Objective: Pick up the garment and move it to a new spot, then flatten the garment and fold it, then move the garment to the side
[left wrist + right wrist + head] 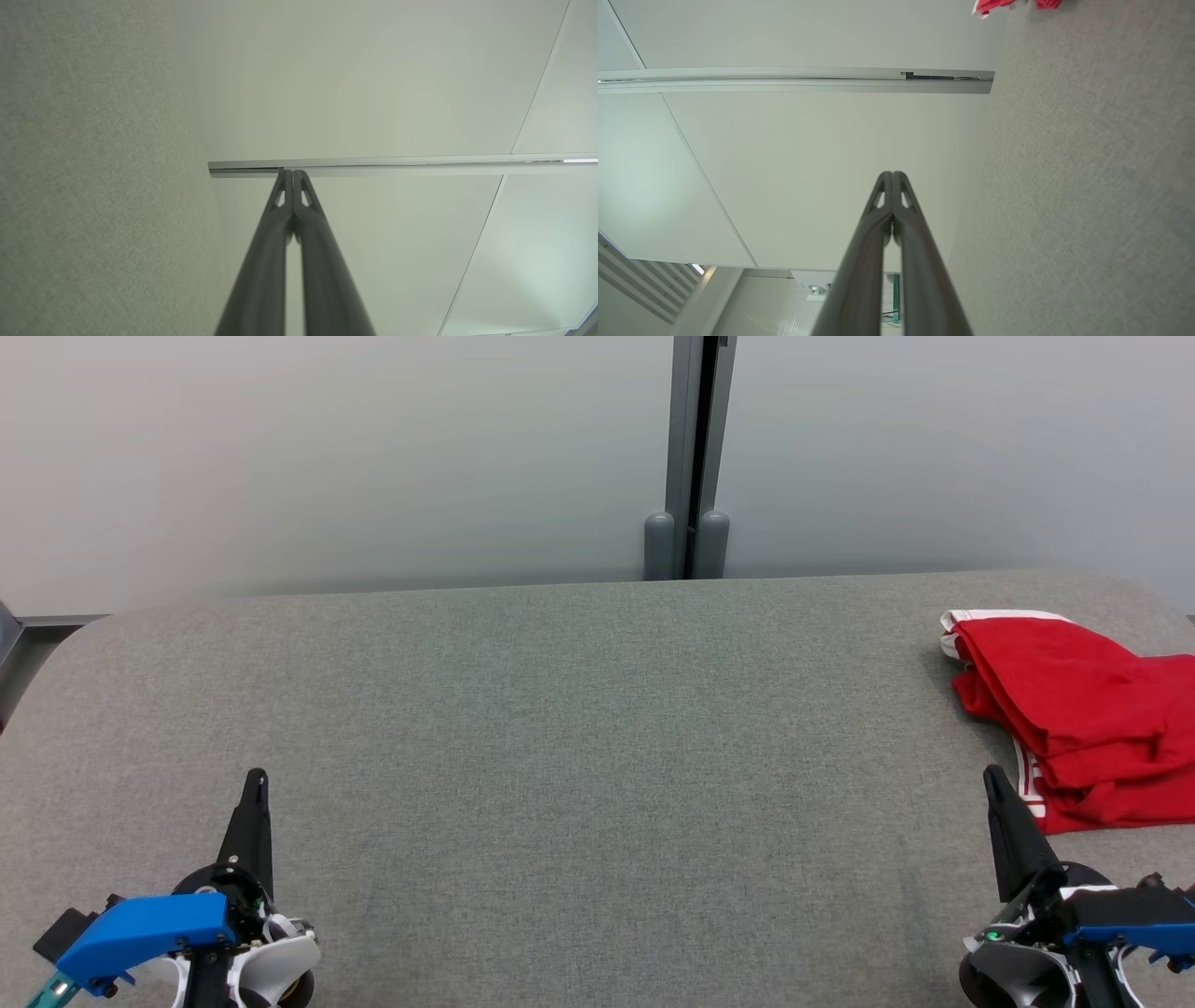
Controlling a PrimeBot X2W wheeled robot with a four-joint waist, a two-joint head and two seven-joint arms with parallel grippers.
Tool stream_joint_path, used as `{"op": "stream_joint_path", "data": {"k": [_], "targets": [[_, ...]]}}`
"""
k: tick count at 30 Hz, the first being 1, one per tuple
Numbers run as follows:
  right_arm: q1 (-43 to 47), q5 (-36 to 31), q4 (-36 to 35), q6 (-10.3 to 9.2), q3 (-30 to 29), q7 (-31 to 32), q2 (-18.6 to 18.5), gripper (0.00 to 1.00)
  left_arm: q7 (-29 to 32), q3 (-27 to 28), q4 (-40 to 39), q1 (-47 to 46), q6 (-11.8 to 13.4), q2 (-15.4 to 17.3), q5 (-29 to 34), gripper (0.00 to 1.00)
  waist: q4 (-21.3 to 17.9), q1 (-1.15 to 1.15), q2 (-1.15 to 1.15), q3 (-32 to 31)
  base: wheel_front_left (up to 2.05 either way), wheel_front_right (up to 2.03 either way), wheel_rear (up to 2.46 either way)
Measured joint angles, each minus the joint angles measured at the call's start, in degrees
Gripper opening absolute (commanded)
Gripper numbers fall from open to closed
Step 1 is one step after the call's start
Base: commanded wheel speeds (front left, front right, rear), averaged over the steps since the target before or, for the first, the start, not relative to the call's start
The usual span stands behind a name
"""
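Note:
A red garment [1074, 714] with white trim lies folded at the far right of the grey fabric table [579, 728], running past the head view's right edge; a scrap of the garment [994, 5] also peeks in at the top of the right wrist view. My right gripper [991, 777] is shut and empty, hovering just in front of and left of the garment. At the lower left my left gripper [256, 775] is shut too, holding nothing, far from the cloth. Both wrist views show my fingertips pressed together: left gripper [293, 171], right gripper [892, 173].
Pale wall panels rise behind the table, split by a grey post [688, 457] at centre back. The table's rounded back-left corner [84, 630] and back edge lie close to the wall. Wide bare grey cloth stretches between my two grippers.

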Motion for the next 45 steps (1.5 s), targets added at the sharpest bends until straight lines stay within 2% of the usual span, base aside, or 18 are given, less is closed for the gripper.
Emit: {"op": "stream_joint_path", "data": {"k": [45], "targets": [[0.0,0.0,0.0,0.0,0.0,0.0,0.0,0.0,0.0,0.0,0.0,0.0,0.0,0.0,0.0,0.0,0.0,0.0,0.0,0.0,0.0,0.0,0.0]]}}
